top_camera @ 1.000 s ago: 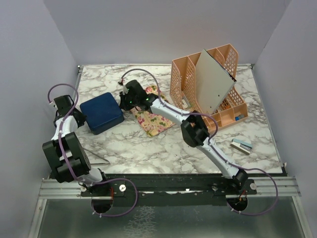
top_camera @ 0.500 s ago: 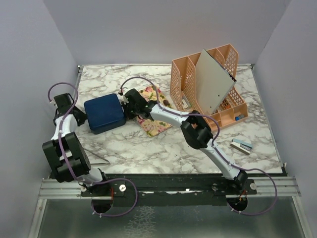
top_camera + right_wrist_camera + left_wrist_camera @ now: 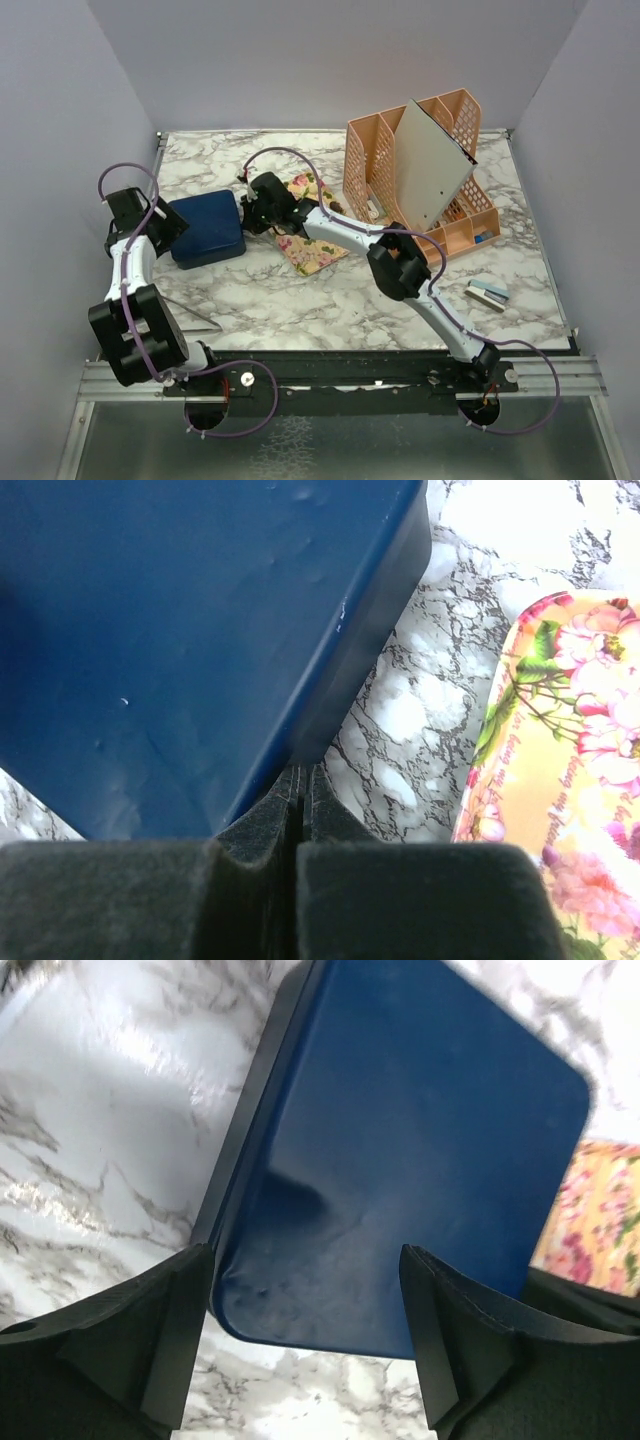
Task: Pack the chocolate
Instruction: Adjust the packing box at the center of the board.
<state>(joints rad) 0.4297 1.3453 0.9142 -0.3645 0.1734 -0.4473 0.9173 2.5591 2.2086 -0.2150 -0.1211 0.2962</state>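
Left of the blue box [image 3: 207, 228], left gripper [image 3: 305, 1295] spread wide, 1 finger either side of the box's corner, clamping nothing. At the box's right edge, right gripper [image 3: 301, 790] pinched shut, empty, tips against the side wall. Right of the box, flowered tray [image 3: 312, 240]; farther right, 1 small brown chocolate [image 3: 335, 208].

No lettering can be read on anything.
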